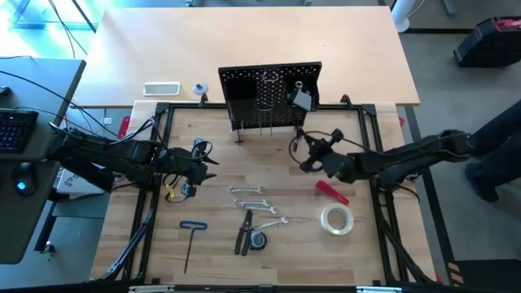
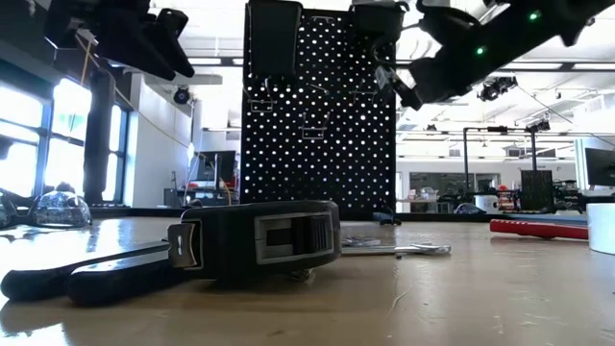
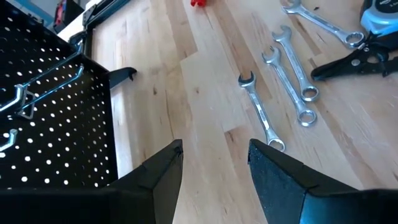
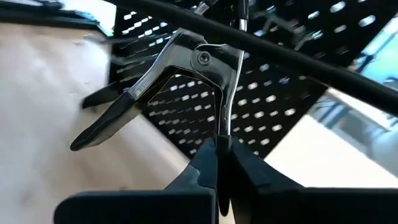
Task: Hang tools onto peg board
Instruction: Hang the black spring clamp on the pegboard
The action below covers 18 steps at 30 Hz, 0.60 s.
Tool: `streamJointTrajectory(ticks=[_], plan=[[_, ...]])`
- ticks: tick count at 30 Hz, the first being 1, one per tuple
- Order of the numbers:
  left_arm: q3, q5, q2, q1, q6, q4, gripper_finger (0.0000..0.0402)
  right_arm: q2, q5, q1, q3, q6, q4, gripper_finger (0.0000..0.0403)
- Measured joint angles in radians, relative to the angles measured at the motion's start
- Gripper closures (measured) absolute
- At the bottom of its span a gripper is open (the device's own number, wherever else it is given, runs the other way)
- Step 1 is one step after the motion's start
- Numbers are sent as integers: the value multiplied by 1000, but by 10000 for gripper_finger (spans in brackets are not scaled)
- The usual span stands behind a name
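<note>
1. A light wooden butcher-block tabletop (image 1: 220,163) fills the middle of the overhead frame, edged by a black metal frame (image 1: 159,110). Behind it, toward the top, lies a pale tan table (image 1: 163,41) carrying a white rectangular slab (image 1: 161,89).
2. The black perforated peg board (image 1: 269,96) stands upright at top centre of the wooden surface, with hooks and a small bin on its face.
3. The right gripper (image 1: 303,145), just right of centre and close in front of the board, has its fingers pinched shut on a dark-handled pair of pliers (image 4: 161,74). In the right wrist view they hang from the fingertips against the board's holes.
4. The left gripper (image 1: 207,165), left of centre, hovers with its two dark fingers (image 3: 158,177) parted and nothing between them.
5. At lower centre lie silver wrenches (image 1: 251,199), a second pair of black pliers (image 1: 244,232) and a black tape measure (image 1: 258,241).
6. A blue T-handle hex key (image 1: 190,241) sits lower left. A red-handled tool (image 1: 332,192) and a clear tape roll (image 1: 336,219) sit lower right.
7. The table-level view shows bright windows (image 2: 29,135) at the left and an open workshop with ceiling lights (image 2: 461,106) beyond.
</note>
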Motion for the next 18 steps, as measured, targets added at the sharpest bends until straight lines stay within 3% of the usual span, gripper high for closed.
streamJointTrajectory(ticks=[9,18], plan=[[0,-3,0,0,-8,0,227,0,15,-91,-2,-196,138,398],[0,-6,0,0,-17,0,227,0,-5,-164,-2,-252,178,398]])
